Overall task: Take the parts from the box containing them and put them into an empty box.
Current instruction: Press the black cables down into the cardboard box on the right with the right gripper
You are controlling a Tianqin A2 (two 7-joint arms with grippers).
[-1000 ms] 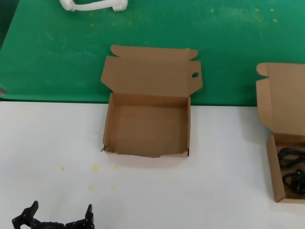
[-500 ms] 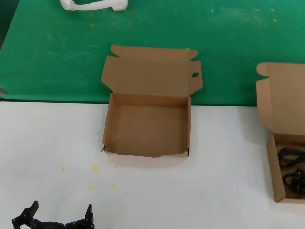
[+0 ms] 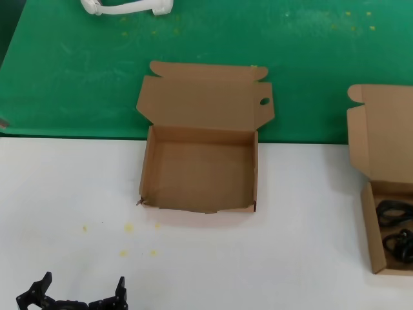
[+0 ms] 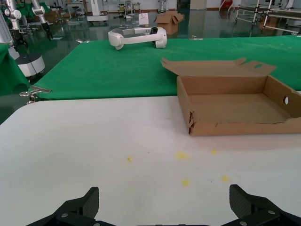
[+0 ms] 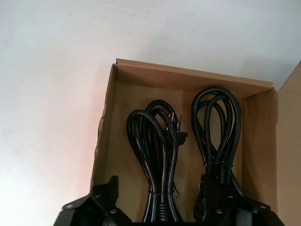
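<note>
White bench [image 3: 310, 213] carries the box containing them [image 3: 387, 194] at our three o'clock, where our released right pincer [image 5: 160, 207] hovers over two limp, light parts [image 5: 157, 165] (best pinched mid-bundle).

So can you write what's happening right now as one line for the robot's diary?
right gripper: open, over two cables in source box | left gripper: open, idle over table | empty box: nothing inside

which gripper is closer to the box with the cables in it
The right. The right gripper hangs open directly over the box of cables, just above the two black cable bundles. The left gripper sits open at the near left table edge, far from that box.
</note>
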